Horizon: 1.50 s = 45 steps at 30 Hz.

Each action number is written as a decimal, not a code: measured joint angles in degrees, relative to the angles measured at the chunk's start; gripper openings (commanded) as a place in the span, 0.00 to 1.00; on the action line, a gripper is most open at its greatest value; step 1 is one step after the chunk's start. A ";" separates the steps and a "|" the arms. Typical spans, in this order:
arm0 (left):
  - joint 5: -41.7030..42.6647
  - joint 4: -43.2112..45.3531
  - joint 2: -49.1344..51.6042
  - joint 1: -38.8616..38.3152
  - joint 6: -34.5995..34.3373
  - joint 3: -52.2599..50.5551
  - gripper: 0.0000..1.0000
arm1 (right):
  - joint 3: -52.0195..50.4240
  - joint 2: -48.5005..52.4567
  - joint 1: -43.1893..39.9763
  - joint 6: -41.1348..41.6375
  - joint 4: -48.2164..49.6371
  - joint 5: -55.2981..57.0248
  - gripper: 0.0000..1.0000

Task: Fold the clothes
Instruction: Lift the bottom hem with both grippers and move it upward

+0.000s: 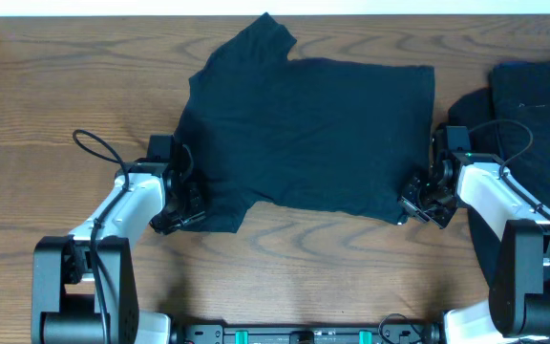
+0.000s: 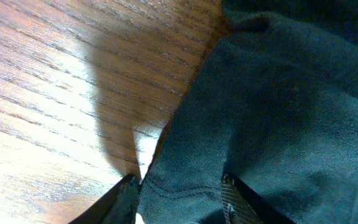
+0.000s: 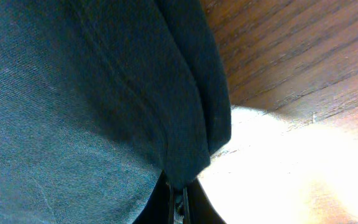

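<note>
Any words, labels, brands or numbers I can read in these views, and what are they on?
No text can be read in any view.
T-shirt: no print or label showing.
second dark garment: none showing.
teal-marked bar at the overhead view's bottom edge: any marking is too small to read.

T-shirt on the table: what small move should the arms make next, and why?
Probably close the left gripper on the hem of the T-shirt. Its fingers stand apart with the hem between them, while the right gripper looks pinched shut on the other near corner. Both corners likely need a hold before lifting.
</note>
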 measured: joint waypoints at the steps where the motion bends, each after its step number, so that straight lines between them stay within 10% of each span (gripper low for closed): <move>1: -0.07 0.02 0.00 0.00 0.00 -0.04 0.44 | 0.00 0.00 0.00 0.00 0.04 0.00 0.01; 7: -0.37 -0.04 0.00 0.02 -0.42 -0.22 0.06 | 0.00 0.00 0.00 0.00 0.22 0.00 0.01; 45: -0.17 -27.98 -26.86 0.00 -7.54 -0.98 0.06 | -0.04 -17.40 0.00 -3.45 -12.96 -1.07 0.01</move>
